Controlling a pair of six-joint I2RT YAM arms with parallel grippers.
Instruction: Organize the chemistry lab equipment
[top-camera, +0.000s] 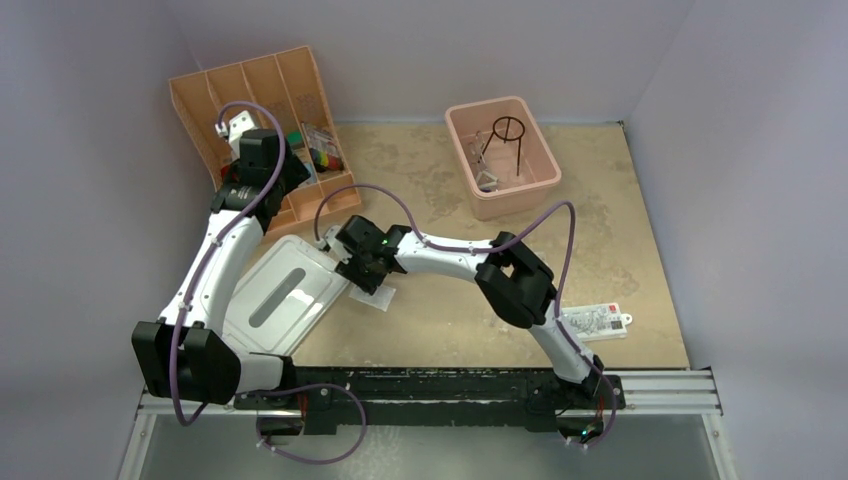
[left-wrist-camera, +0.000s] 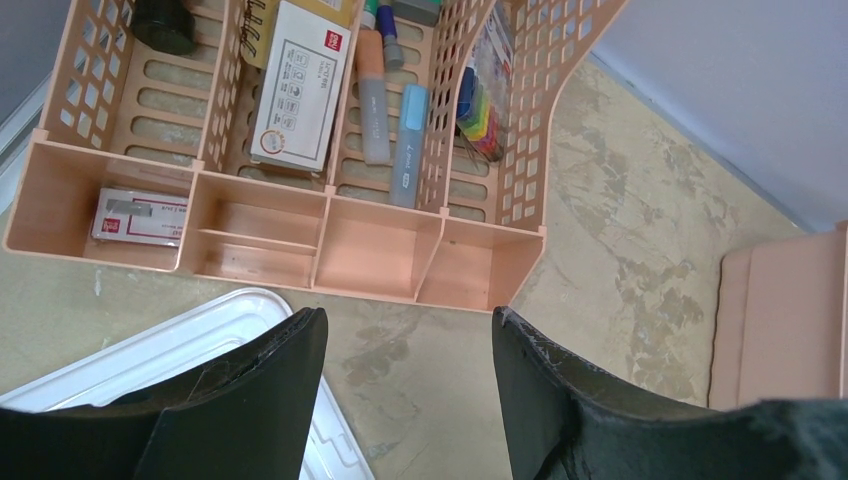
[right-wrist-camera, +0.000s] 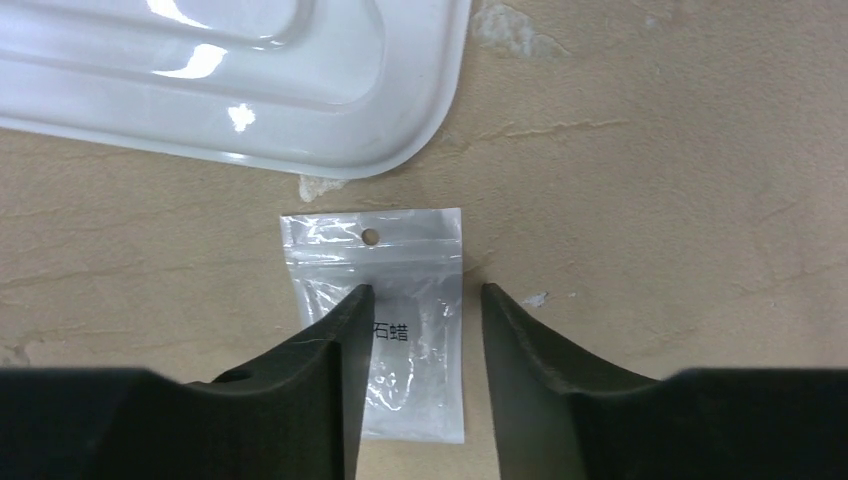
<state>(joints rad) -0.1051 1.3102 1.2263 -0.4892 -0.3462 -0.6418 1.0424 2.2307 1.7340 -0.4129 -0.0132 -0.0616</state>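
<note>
Top view. One orange divided tray (top-camera: 190, 100) sits at 10 o'clock on the table (top-camera: 620, 220), one pink tub (top-camera: 510, 200) at 1 o'clock and one white lid (top-camera: 300, 265) at 8 o'clock. We count four long slots in the tray. In the tub stands one black wire ring tripod (top-camera: 508, 135), upright. At its 7 o'clock lies one small clear piece (top-camera: 487, 180), too small for us to name.

Packets: two. One clear packet (right-wrist-camera: 415, 350) lies flat on the table just off the lid's corner, close to centre in the top view at about 7 o'clock. It has one punched hole and a few black characters. A second packet (top-camera: 595, 320), white with red print, lies at 4 o'clock, well apart from the first.

Right gripper (right-wrist-camera: 425, 292): directly over the clear packet, jaws moderately apart. One fingertip (right-wrist-camera: 345, 335) overlaps the packet's middle; the other is at its 3 o'clock edge. The packet is flat and unwrinkled — we see nothing pinched.

Left gripper (left-wrist-camera: 408, 320): above the tray, jaws wide, nothing between them. Its camera shows four small front compartments in the tray — one holds one small flat box (left-wrist-camera: 140, 215). Behind these we count one white box (left-wrist-camera: 295, 90) and at least two markers (left-wrist-camera: 372, 110) side by side.
</note>
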